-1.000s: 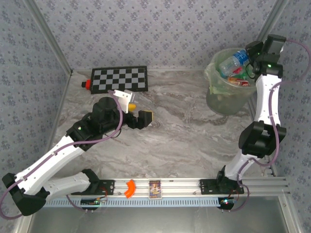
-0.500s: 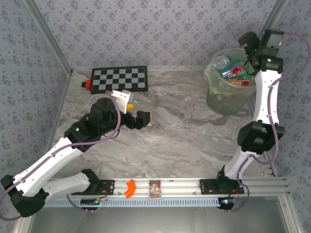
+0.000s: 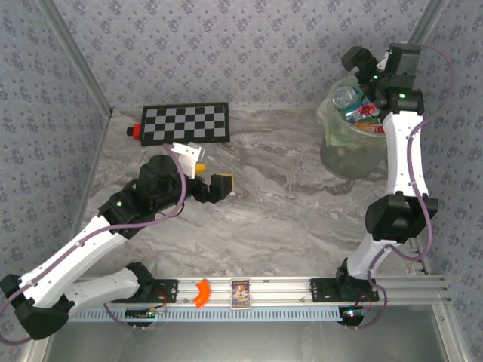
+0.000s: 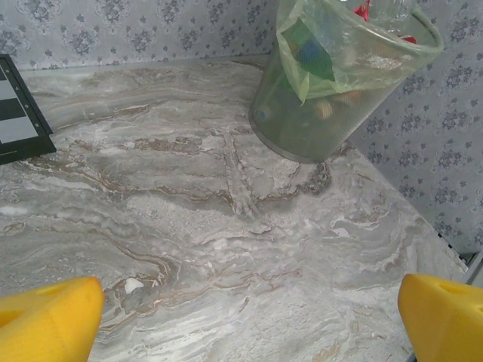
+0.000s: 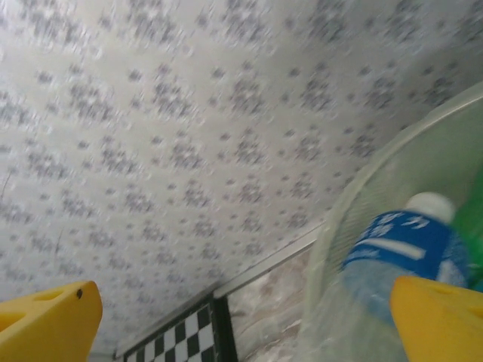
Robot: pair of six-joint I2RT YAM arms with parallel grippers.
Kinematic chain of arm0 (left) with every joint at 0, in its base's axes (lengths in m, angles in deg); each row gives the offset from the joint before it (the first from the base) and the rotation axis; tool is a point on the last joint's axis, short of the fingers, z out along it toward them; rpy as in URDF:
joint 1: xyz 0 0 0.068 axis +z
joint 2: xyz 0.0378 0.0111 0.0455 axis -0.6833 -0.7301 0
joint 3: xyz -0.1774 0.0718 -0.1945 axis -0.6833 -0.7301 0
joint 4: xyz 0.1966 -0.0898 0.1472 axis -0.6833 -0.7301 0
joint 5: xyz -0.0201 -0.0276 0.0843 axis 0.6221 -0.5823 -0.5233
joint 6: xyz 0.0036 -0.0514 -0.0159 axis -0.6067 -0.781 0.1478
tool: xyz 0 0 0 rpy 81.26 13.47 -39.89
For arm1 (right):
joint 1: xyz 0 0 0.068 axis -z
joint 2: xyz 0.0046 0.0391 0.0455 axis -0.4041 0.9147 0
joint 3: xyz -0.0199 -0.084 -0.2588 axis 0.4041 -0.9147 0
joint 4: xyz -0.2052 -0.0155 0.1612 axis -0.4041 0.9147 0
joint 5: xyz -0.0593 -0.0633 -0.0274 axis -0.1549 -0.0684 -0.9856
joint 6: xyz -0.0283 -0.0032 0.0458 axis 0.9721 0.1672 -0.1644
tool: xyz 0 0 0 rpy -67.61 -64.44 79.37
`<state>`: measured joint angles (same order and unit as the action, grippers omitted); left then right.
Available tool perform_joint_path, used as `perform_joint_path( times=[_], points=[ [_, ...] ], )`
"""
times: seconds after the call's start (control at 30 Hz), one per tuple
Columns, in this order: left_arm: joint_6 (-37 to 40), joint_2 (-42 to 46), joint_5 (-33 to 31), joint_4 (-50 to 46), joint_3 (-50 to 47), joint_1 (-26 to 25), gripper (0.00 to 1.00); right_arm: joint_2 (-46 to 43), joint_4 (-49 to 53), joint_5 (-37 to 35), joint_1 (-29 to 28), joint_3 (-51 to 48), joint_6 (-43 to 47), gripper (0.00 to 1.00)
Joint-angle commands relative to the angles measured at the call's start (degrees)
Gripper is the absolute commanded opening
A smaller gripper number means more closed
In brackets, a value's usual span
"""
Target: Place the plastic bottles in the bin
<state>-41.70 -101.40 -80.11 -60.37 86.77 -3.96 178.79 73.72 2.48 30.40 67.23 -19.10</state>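
The pale-green translucent bin (image 3: 355, 143) stands at the back right of the table, and bottles (image 3: 361, 110) lie heaped inside it. A clear bottle with a blue label (image 5: 400, 249) rests just inside the rim (image 5: 355, 204) in the right wrist view. My right gripper (image 3: 362, 64) hangs open above the bin's far left edge, with nothing between its yellow fingers (image 5: 45, 324). My left gripper (image 3: 220, 185) stands open high over the middle-left of the table, empty. From the left wrist the bin (image 4: 332, 98) sits ahead on bare marble.
A checkerboard panel (image 3: 186, 122) lies at the back left with a small red block (image 3: 134, 130) at its left end. Patterned walls close in the back and both sides. An orange piece (image 3: 201, 292) and a small card (image 3: 240, 292) sit on the front rail.
The clear blue-label bottle has dropped from my right gripper into the bin. The right gripper has opened, risen and swung left over the rim. The left arm has barely shifted.
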Motion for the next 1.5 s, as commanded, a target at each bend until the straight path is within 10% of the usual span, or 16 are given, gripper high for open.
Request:
perform_joint_path(
  times=[0.0,1.47],
  points=[
    [0.70,1.07,-1.20,0.66,-0.54,-0.48,1.00,0.14,-2.35,5.39,-1.47,-1.44,1.23,1.00],
    [-0.64,2.44,-10.28,-0.25,-2.63,-0.49,1.00,-18.26,4.02,-3.09,-5.73,-16.24,12.51,1.00]
  ],
)
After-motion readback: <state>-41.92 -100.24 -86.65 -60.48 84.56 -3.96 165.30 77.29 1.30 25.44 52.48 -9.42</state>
